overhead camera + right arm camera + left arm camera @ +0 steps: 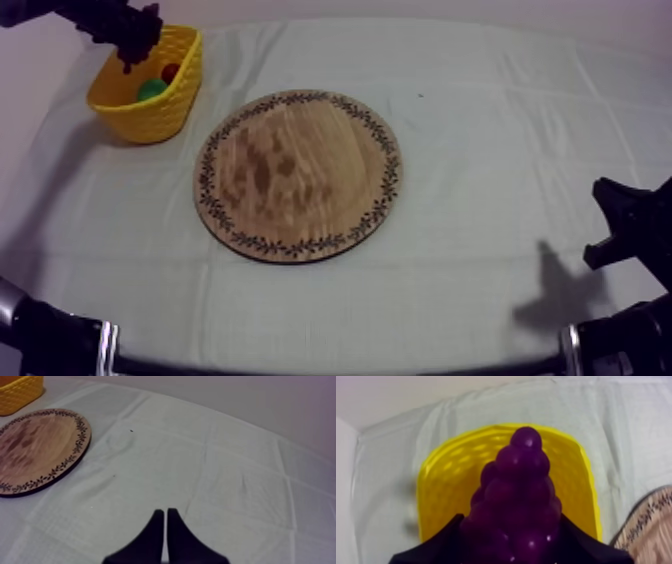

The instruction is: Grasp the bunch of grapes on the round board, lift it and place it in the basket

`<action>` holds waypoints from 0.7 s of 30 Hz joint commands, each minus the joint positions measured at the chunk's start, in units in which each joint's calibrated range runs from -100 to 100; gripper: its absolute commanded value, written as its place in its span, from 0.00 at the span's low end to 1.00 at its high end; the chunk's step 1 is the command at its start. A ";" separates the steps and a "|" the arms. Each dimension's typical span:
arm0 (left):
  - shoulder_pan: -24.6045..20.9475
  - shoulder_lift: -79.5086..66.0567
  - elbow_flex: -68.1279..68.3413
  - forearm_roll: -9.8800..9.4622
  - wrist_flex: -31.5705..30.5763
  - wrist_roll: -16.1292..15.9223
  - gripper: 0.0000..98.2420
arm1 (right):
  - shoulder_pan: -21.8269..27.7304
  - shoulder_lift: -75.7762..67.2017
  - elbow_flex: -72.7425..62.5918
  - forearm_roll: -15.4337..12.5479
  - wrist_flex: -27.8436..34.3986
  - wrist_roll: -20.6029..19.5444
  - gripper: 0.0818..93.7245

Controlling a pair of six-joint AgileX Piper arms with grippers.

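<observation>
A purple bunch of grapes (518,501) hangs over the yellow basket (443,483), held between my left gripper's (513,543) black fingers. From above, that gripper (135,45) with the dark grapes (137,40) sits over the back rim of the yellow basket (150,110) at the table's far left. The round wooden board (298,175) lies bare in the middle. My right gripper (165,521) is shut into a narrow wedge over the cloth, low at the right side (625,225).
Inside the basket lie a green fruit (152,90) and a small red fruit (170,72). The board (37,448) and a corner of the basket (20,393) lie far from my right gripper. Bare cloth surrounds the board.
</observation>
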 commanded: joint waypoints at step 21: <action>-1.83 -6.09 1.02 -1.17 -2.70 3.56 0.51 | -0.02 -0.01 -0.03 0.01 -0.03 0.03 0.00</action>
